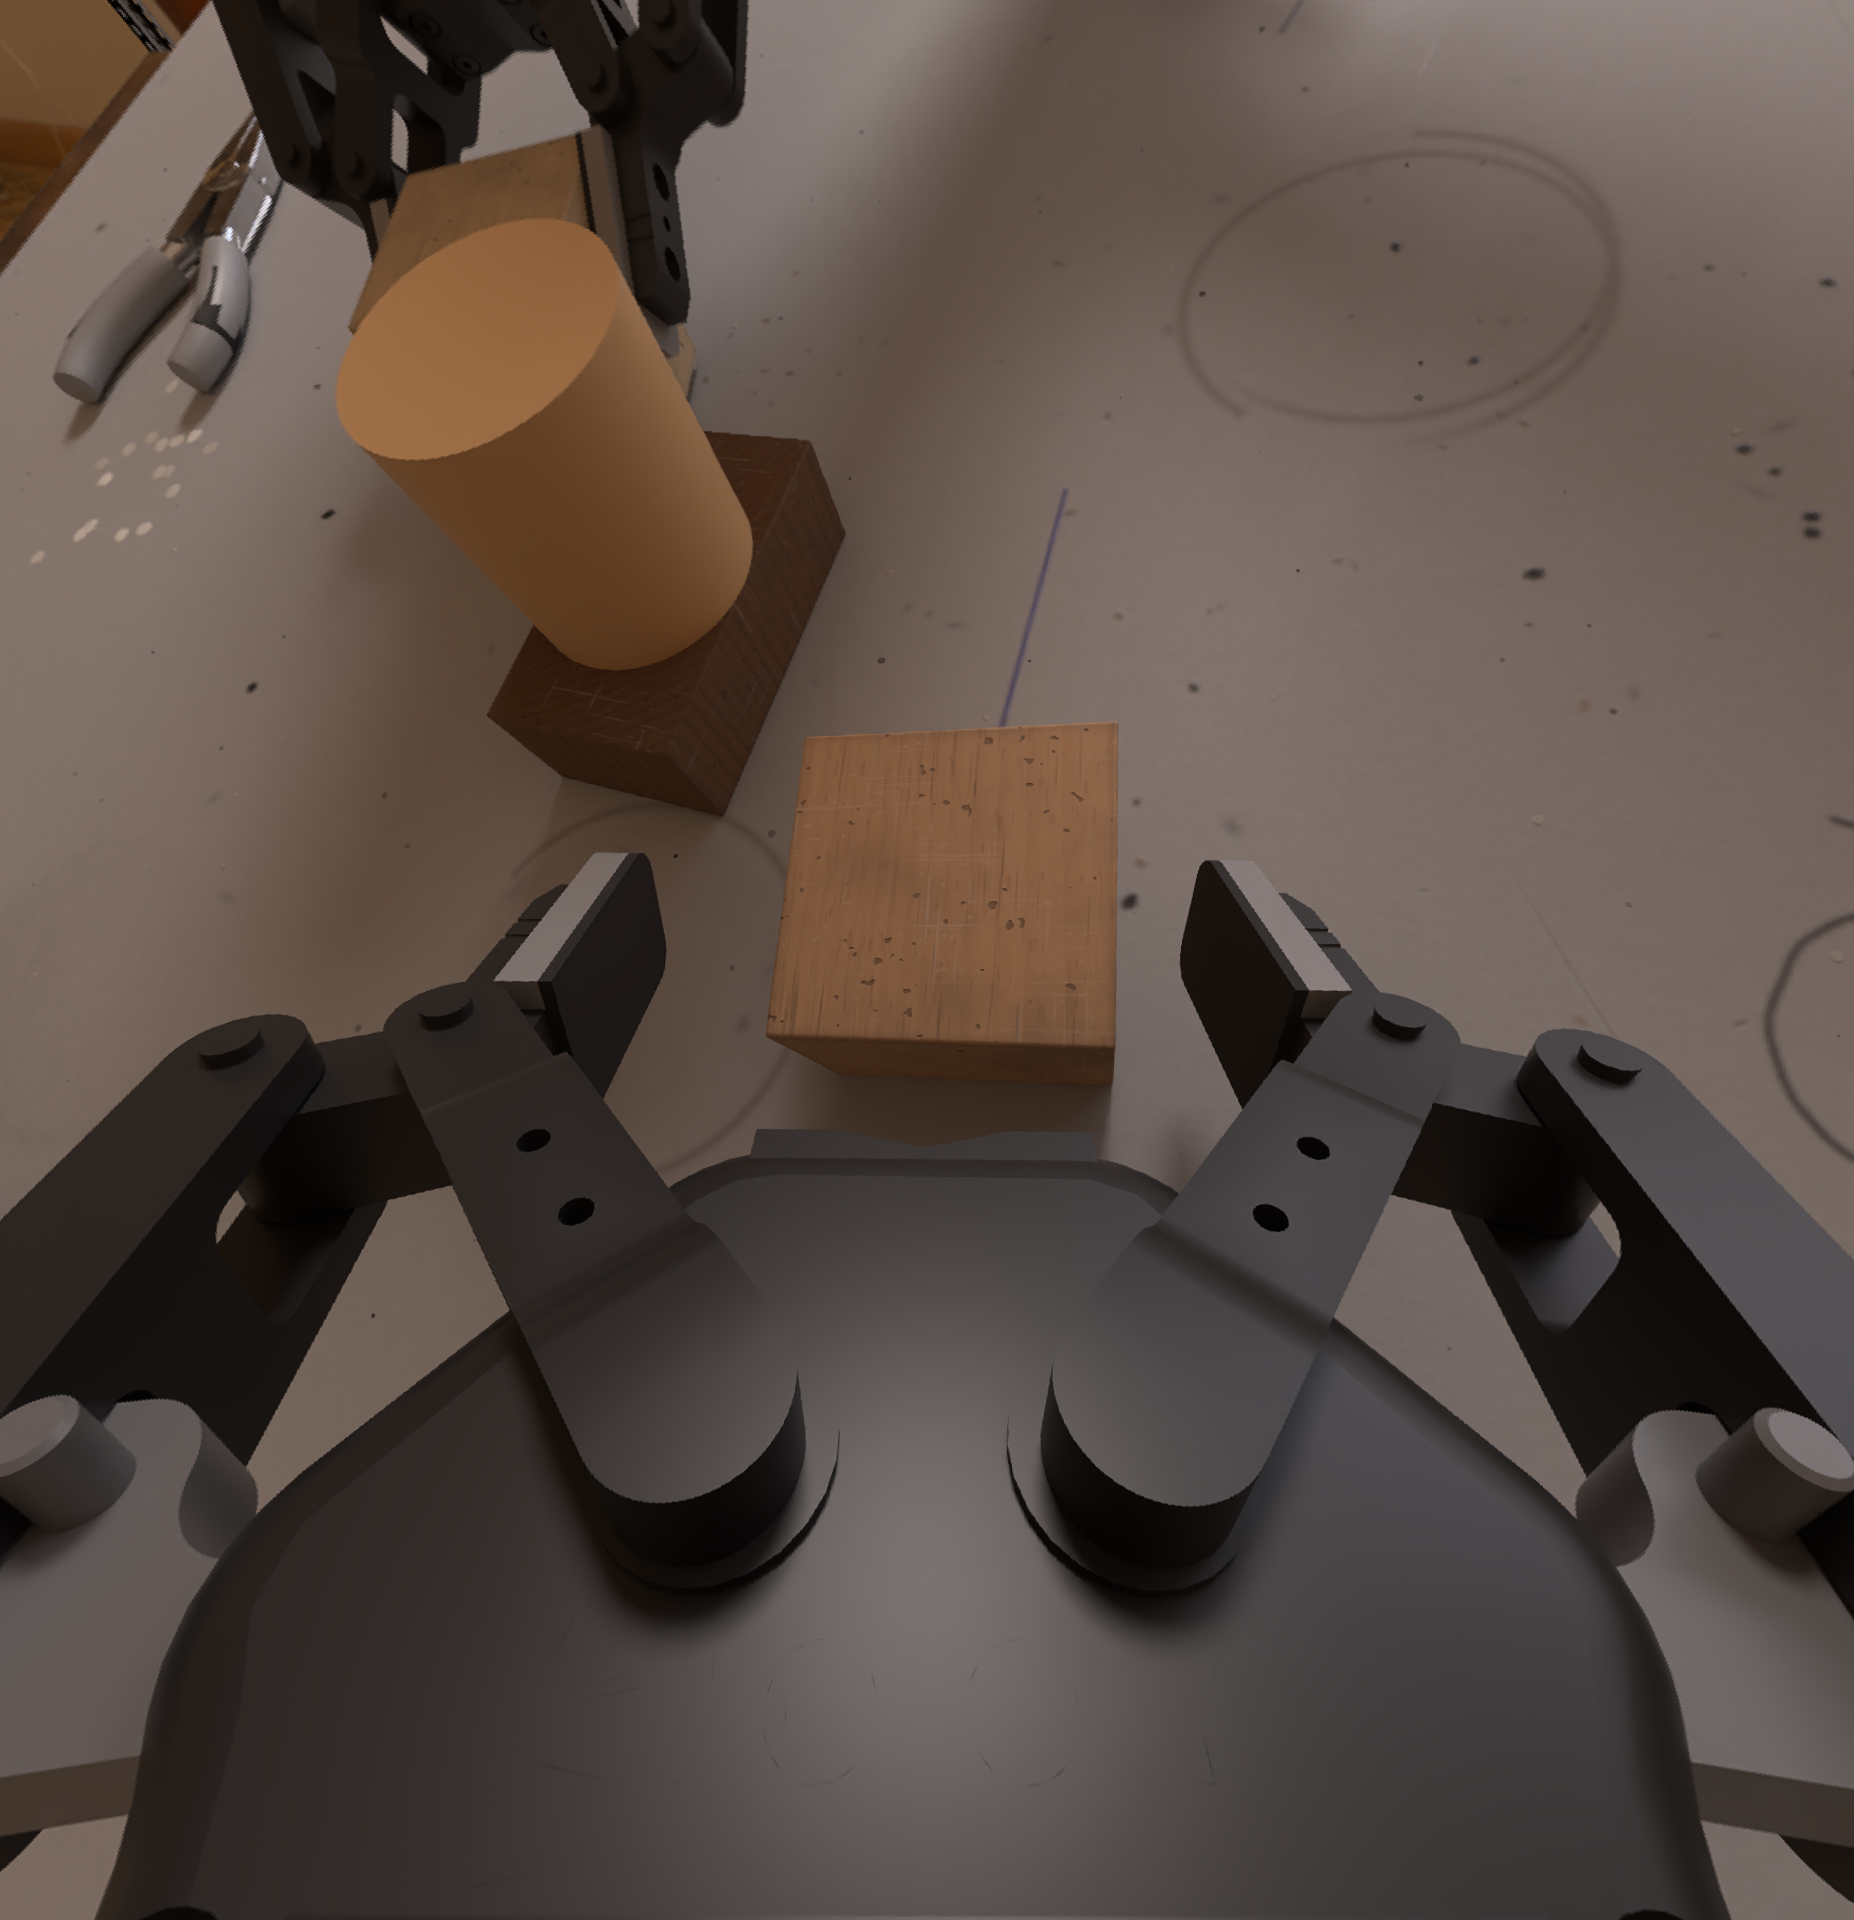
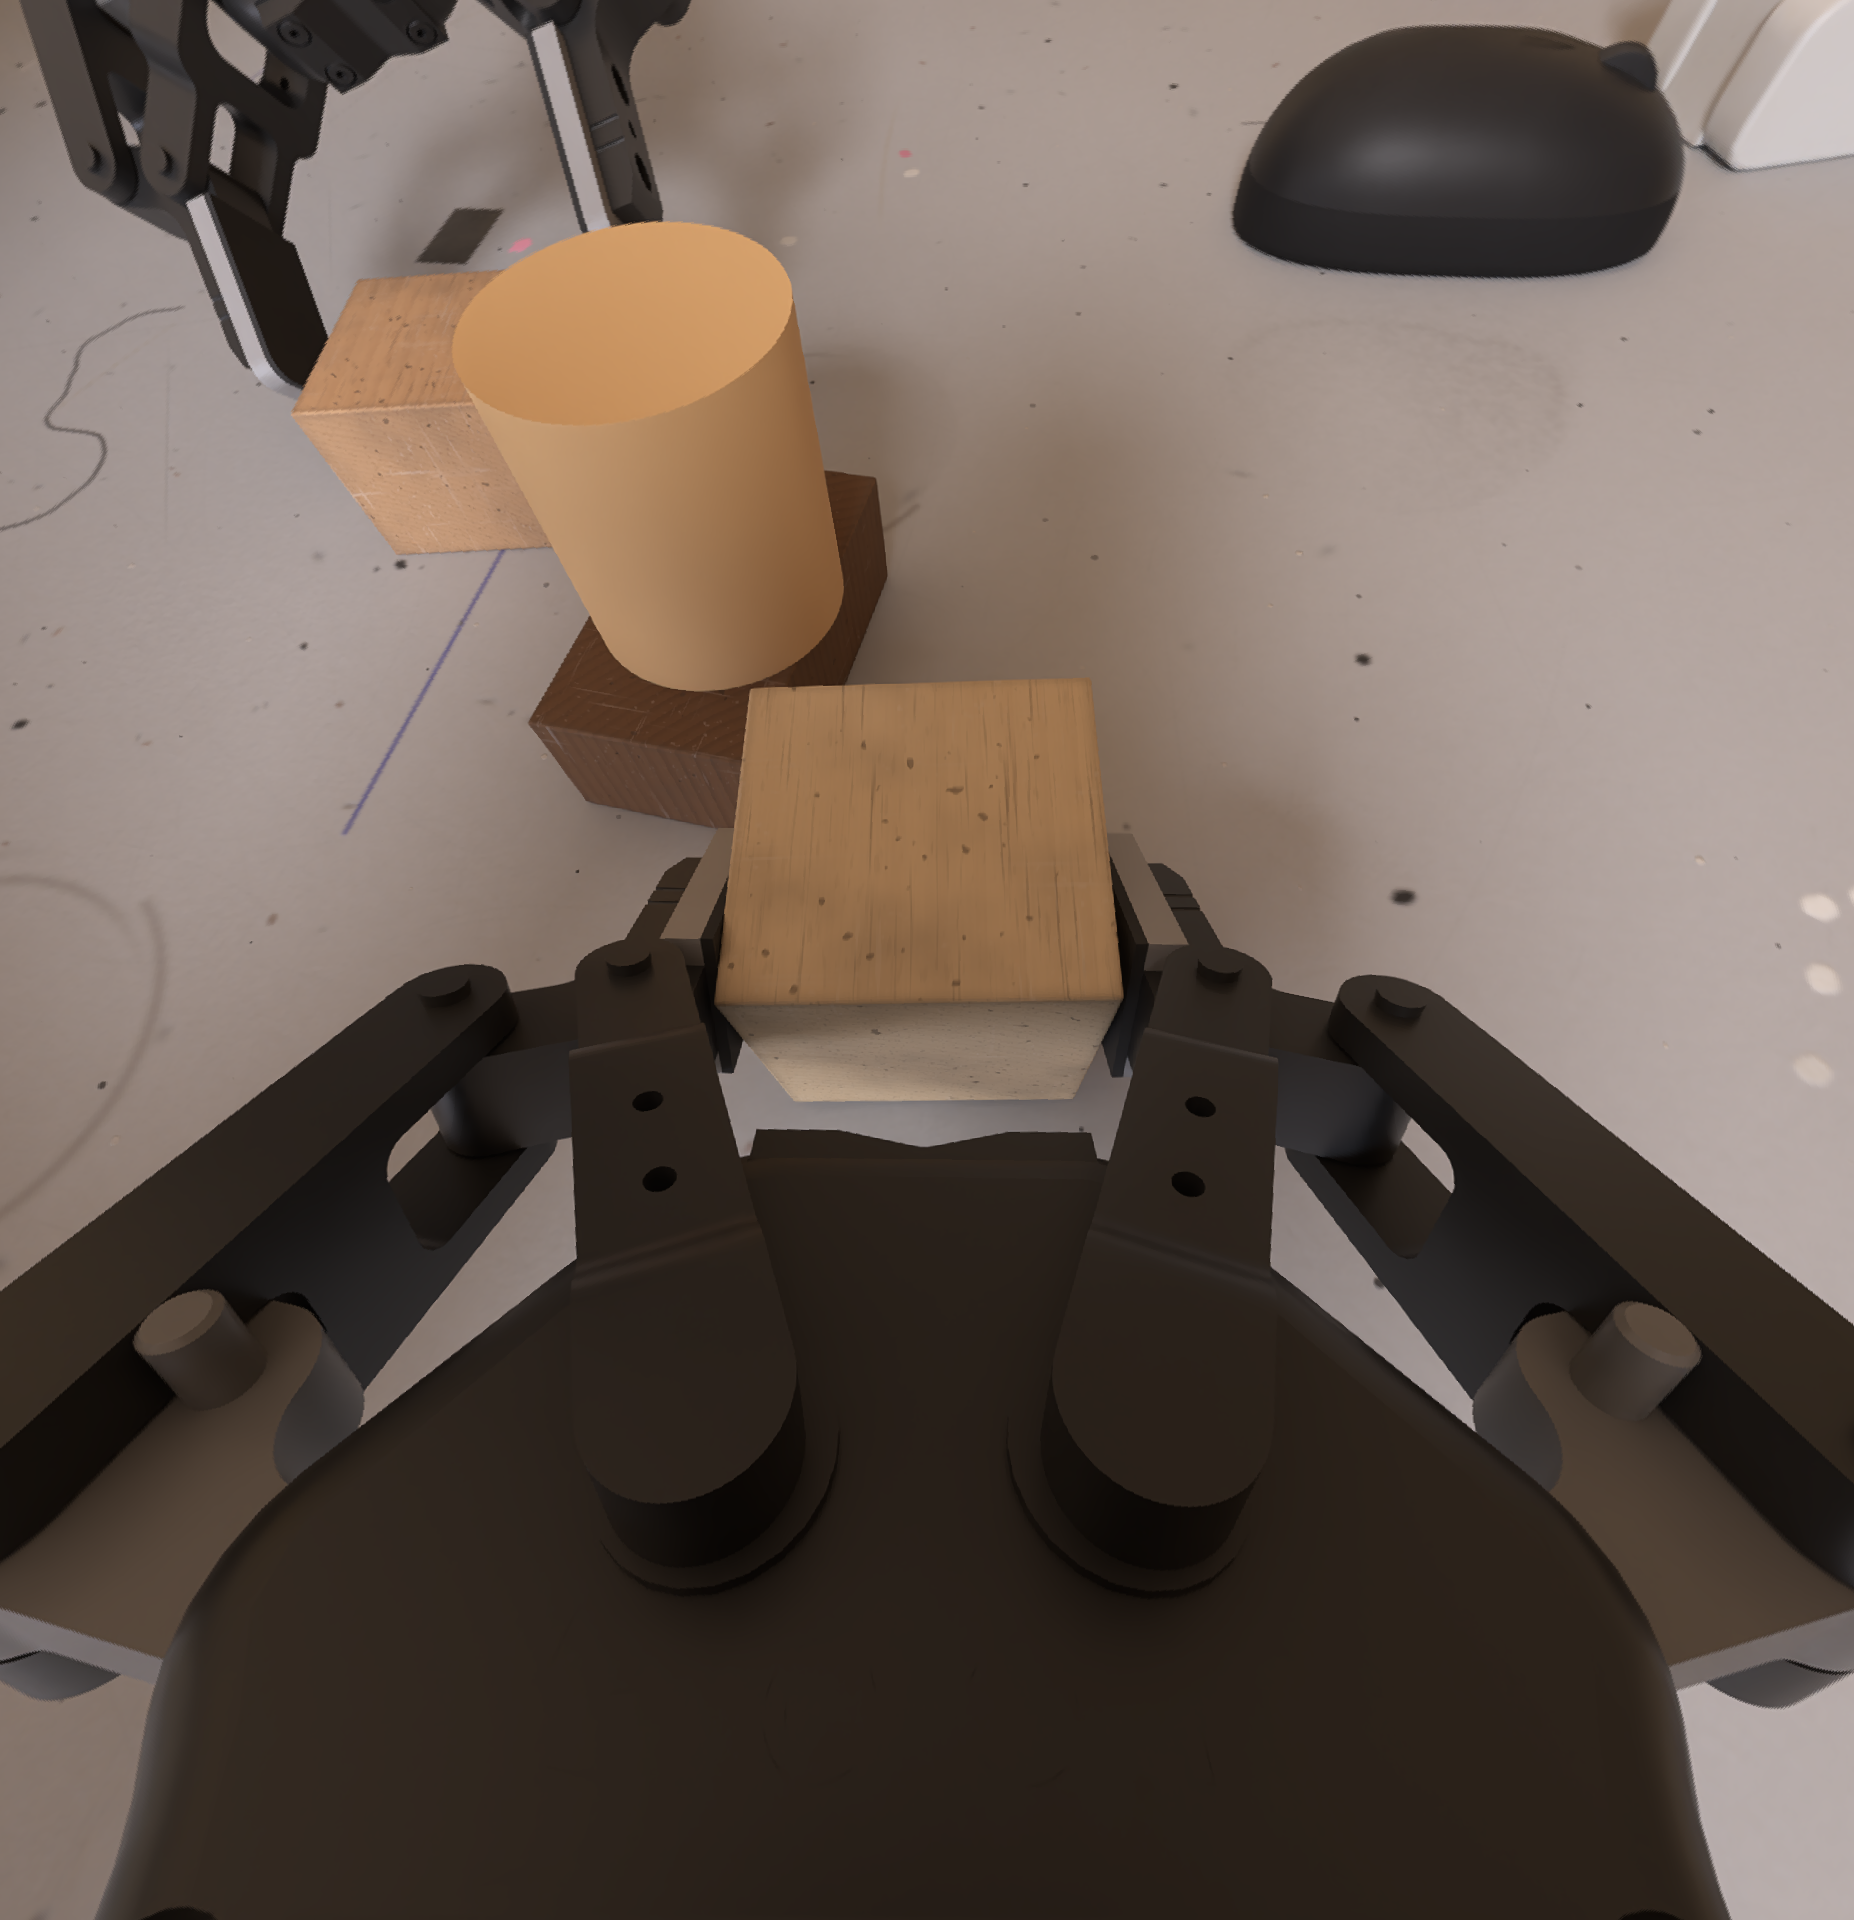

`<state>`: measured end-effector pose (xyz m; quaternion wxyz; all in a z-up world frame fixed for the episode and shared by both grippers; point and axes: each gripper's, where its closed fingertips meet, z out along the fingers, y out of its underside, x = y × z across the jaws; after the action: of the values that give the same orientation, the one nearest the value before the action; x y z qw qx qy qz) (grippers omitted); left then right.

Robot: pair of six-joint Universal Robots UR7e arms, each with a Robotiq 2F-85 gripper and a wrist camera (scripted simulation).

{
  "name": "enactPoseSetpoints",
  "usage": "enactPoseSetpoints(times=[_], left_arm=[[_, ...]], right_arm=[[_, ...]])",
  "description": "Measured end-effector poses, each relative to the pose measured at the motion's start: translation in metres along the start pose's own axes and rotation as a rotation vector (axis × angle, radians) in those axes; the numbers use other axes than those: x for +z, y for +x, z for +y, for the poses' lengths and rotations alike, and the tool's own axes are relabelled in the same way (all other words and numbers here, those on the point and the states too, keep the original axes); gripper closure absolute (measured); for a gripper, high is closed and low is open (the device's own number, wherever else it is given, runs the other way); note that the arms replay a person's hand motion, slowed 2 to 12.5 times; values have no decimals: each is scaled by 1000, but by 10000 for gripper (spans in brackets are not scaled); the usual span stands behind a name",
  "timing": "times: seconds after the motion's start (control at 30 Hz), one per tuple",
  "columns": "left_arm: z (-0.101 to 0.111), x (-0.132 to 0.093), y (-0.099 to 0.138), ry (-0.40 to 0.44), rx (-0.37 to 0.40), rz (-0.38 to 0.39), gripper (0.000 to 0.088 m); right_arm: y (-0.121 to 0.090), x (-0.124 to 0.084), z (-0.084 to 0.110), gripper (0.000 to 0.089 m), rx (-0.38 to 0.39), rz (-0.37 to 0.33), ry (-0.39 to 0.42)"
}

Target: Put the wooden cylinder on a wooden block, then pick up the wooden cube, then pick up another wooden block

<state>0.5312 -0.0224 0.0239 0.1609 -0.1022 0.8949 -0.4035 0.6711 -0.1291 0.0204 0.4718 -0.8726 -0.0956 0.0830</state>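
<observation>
A tan wooden cylinder [image 1: 549, 447] stands upright on a dark brown block [image 1: 684, 707]. A light wooden cube [image 1: 949, 894] sits on the table between the fingers of my left gripper [image 1: 928, 935], which is open and not touching it. My right gripper [image 2: 923, 894] is shut on another light wooden block [image 2: 918, 810], just in front of the dark block [image 2: 642, 748] and cylinder [image 2: 653, 457]. I cannot tell whether that block is off the table. In the right wrist view the left gripper [image 2: 435, 301] straddles the cube [image 2: 403, 447].
A black dome-shaped object [image 2: 1453, 156] and a white object [image 2: 1785, 83] lie at the far right in the right wrist view. A grey-handled tool [image 1: 164, 312] and a wooden box edge [image 1: 50, 94] are at the far left in the left wrist view. The grey table [image 1: 1422, 623] is marked with scribbles.
</observation>
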Motion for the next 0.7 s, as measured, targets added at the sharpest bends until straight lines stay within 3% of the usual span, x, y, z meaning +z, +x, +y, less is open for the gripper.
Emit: enactPoseSetpoints(times=[0.23,0.43,0.7], left_arm=[[4,5,2,-43,51,-9,42],[9,10,5,-84,75,9,258],[3,9,4,-57,94,4,270]], right_arm=[[-2,-19,6,366,44,61,21],[-5,-46,4,366,77,150,66],[-9,-83,-28,366,153,345,184]])
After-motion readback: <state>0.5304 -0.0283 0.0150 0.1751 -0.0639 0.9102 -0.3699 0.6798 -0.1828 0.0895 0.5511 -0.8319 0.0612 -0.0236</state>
